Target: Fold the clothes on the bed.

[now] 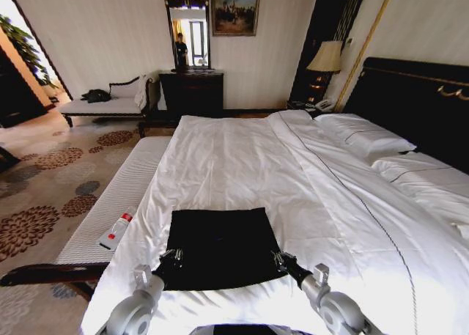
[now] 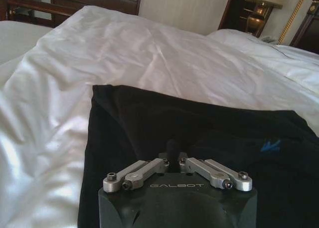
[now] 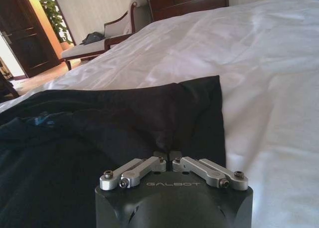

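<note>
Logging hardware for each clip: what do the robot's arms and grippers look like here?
Both arms end in rounded silver-grey joint housings. The left gripper and right gripper match: a black body lettered GALBOT, silver linkage bars with dark screws, and dark fingers. No cables are visible.

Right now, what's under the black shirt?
The white duvet of the bed shows all around the shirt. What lies beneath is covered. Both grippers, left and right, pinch its side edges.

Daylight glares off the white duvet (image 1: 242,166); wide-angle edges bend
</note>
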Controlling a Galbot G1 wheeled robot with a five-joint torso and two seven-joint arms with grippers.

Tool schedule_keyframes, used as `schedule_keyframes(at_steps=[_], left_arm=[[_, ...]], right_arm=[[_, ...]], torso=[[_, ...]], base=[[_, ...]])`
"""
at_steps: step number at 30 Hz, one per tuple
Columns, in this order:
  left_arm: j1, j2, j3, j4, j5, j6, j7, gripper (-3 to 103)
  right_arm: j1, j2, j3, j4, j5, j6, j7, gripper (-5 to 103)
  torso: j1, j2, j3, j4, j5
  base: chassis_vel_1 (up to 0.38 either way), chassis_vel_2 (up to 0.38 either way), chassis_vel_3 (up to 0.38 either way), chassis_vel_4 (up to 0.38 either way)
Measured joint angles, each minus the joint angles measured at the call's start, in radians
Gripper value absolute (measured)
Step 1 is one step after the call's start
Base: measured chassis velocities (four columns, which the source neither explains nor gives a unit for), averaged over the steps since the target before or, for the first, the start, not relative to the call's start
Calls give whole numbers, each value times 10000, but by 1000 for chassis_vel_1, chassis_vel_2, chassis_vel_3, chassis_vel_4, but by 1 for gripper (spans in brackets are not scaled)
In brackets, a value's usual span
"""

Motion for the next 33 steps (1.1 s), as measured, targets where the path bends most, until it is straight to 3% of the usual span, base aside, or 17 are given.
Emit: schedule_keyframes(at_steps=[14, 33], left_arm=[[760, 368, -859, -267, -138, -71, 122, 2], [1213, 135, -1071, -284, 17, -164, 250, 2]], right_arm=[[-191, 110, -106, 229, -237, 0, 94, 1], [-660, 23, 98, 444, -363, 70, 119, 1]], torso=[[0, 0, 0, 0, 1], [0, 0, 0, 0, 1]], base=[[0, 0, 0, 0], [0, 0, 0, 0]])
